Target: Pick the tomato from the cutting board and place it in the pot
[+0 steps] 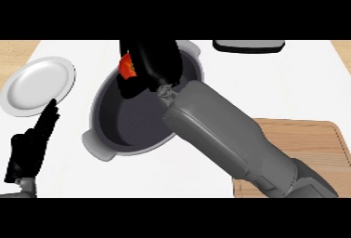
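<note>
Tomato [126, 66] is held over the far left part of the pot [103, 146], the right hand [152, 60] curled round it so only a red sliver shows. Table [288, 83]: white, carrying all items. Pot: grey, centre. Cutting board [308, 139]: near right, bare. Plate [37, 83]: far left. Left hand [31, 148]: resting near left, fingers straight, holding nothing. Risk: released this close to the rim, the tomato may strike the edge and roll onto the table.

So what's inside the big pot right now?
The right hand is over the pot, curled round the red tomato. The pot's dark bottom shows bare below it. The forearm covers the pot's right side, so that part can't be seen.
</note>
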Controlling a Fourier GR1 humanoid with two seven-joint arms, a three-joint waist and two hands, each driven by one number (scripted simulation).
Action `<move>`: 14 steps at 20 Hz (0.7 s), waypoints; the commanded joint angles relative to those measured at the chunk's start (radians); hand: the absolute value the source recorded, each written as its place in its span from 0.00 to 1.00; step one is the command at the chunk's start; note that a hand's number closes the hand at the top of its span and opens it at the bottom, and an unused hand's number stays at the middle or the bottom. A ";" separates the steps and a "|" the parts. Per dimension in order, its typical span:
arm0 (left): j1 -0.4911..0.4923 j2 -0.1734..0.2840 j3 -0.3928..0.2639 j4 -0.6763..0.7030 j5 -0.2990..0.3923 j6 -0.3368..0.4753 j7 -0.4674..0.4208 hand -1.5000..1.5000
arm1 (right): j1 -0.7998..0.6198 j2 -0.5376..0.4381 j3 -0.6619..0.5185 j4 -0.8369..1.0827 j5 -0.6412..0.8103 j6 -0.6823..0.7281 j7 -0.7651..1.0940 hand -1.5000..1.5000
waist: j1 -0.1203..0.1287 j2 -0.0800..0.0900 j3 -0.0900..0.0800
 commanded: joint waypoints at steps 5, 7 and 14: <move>-0.036 -0.006 -0.016 -0.029 -0.006 -0.016 0.036 0.50 | -0.134 0.000 -0.013 0.413 -0.010 -0.075 -0.184 1.00 | 0.032 0.009 -0.001; -0.007 0.027 0.016 -0.037 0.022 -0.051 0.022 0.50 | -0.081 0.000 -0.071 0.436 -0.122 -0.144 -0.280 1.00 | 0.045 0.012 0.000; -0.078 0.003 0.004 0.035 -0.002 -0.037 0.001 0.50 | -0.157 0.000 -0.115 0.542 -0.321 -0.097 -0.350 0.00 | 0.066 0.018 -0.001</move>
